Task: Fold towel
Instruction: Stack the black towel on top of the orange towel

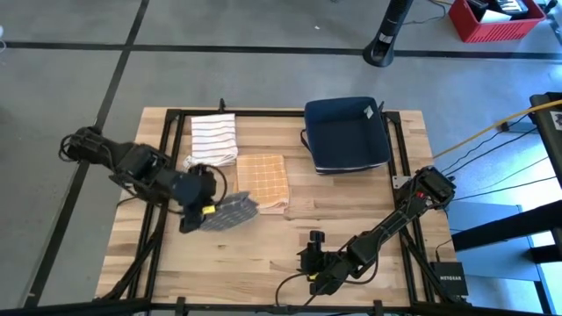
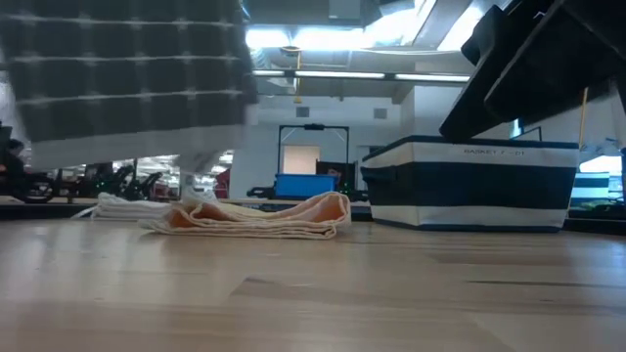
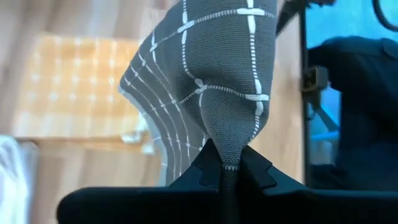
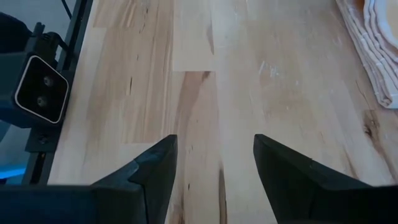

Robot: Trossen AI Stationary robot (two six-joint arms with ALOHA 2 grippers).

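Note:
A folded grey towel with a white grid (image 1: 227, 211) hangs from my left gripper (image 1: 204, 209) above the table's left middle; it fills the low view's upper left (image 2: 122, 68) and the left wrist view (image 3: 211, 81). A folded orange checked towel (image 1: 262, 181) lies flat on the table beside it, also in the low view (image 2: 256, 217). A folded white striped towel (image 1: 214, 139) lies behind it. My right gripper (image 1: 311, 254) rests open near the table's near edge, over bare wood (image 4: 214, 155). My left gripper pinches a bunched edge of the grey towel (image 3: 229, 152) between its two fingers. The fingers slant steeply down from the table's left. The towel is lifted clear of the table and spreads out beyond the fingers, several layers thick.
A dark blue basket (image 1: 346, 133) stands on the table's far right, with white sides in the low view (image 2: 469, 183). A black frame (image 1: 180, 114) runs round the table top. Bare wood lies between the orange towel and my right gripper.

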